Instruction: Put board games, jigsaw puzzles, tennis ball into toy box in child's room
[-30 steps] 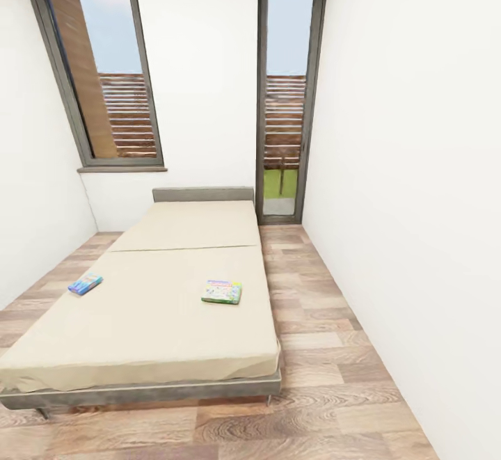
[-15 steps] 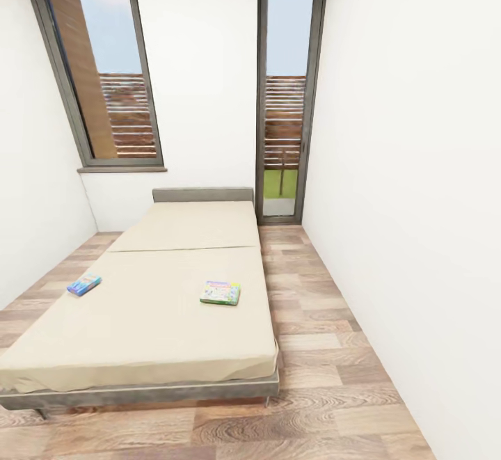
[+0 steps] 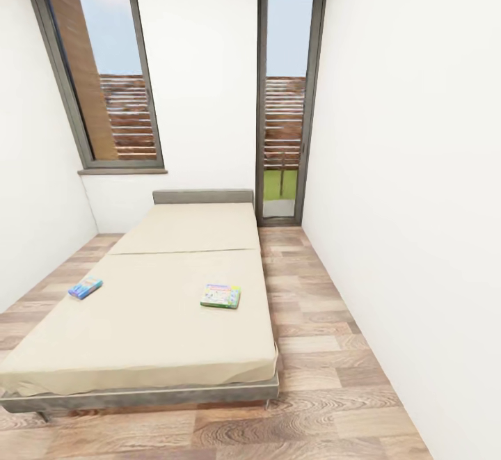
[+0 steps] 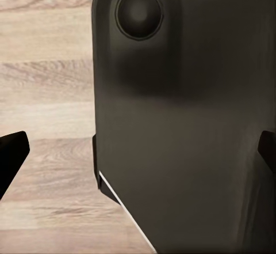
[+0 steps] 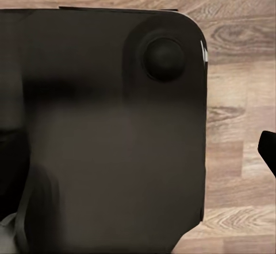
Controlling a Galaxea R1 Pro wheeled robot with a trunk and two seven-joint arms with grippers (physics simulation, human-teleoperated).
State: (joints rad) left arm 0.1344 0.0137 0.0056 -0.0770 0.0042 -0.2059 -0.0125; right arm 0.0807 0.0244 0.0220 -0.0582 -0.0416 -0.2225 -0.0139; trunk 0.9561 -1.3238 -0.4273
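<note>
White walls and wood-plank floor (image 3: pixel 327 349) frame a beige bed (image 3: pixel 160 321). Two board games lie on it: green one (image 3: pixel 220 296) toward 3 o'clock, blue one (image 3: pixel 85 287) toward 9 o'clock. Printing unreadable. Both pincers are open and empty.

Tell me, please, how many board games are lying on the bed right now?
2. A blue board game lies near the left edge of the bed, and a green board game lies toward its right side. Nothing on the mattress appears to hide another.
</note>
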